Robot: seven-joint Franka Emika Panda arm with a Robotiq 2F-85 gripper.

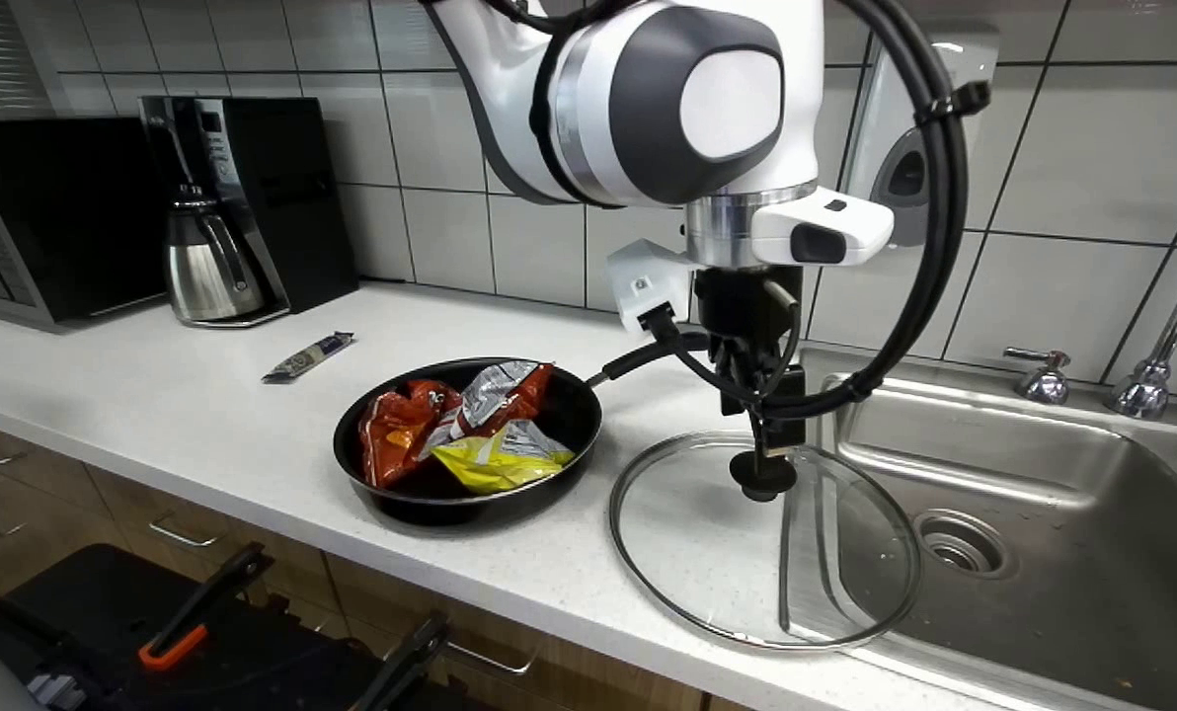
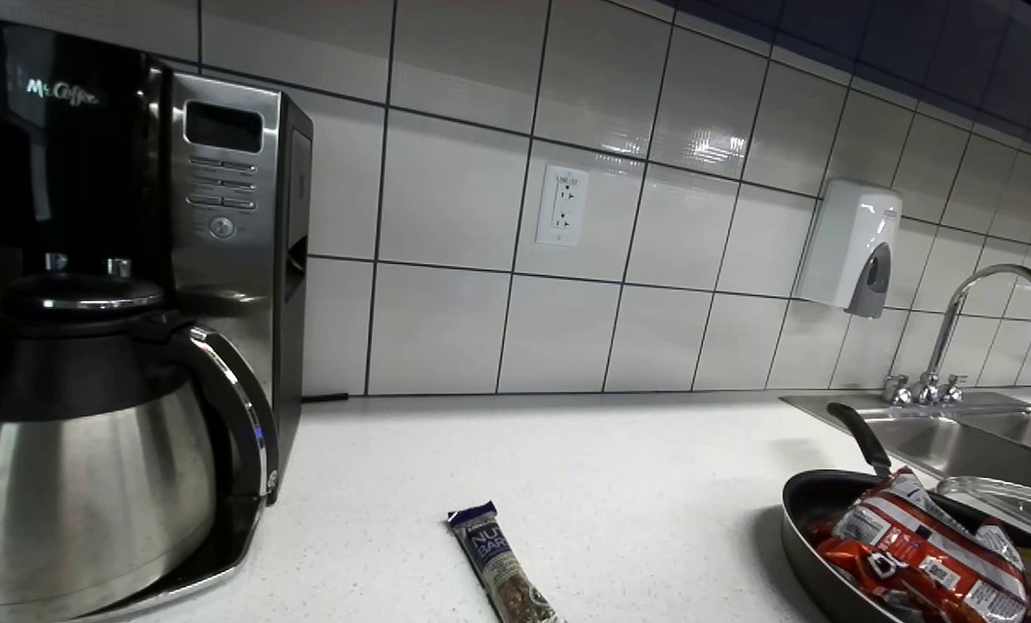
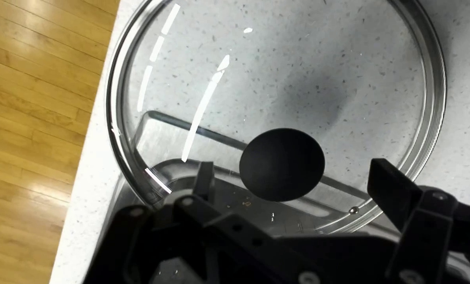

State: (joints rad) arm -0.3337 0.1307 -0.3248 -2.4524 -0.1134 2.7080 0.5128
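A: What took up the most room?
B: The white speckled countertop (image 1: 253, 425), with a rectangular stainless-steel sink (image 1: 1062, 592) set into it. A black-and-steel coffee maker (image 1: 292, 207) stood well apart from the sink.
A: Next in size?
B: A round clear-glass lid with a metal rim (image 1: 687, 543). It lay partly on the countertop and partly across the sink, near a round black frying pan (image 1: 574, 410).
A: And the black two-fingered gripper (image 3: 293, 166)?
B: It was right over the lid, jaws spread wide, gripping nothing.
A: Smaller things?
B: Crumpled red-and-silver snack bags (image 1: 401, 425) and a yellow-and-silver snack bag (image 1: 490, 464) sat in the pan. Between pan and coffee maker lay a slim wrapped nut bar (image 1: 309, 357).
A: Smallest?
B: The lid's round black knob (image 1: 761, 479). In the wrist view it showed between the fingertips (image 3: 390, 188), a gap on each side; I couldn't tell whether they were level with it or above.
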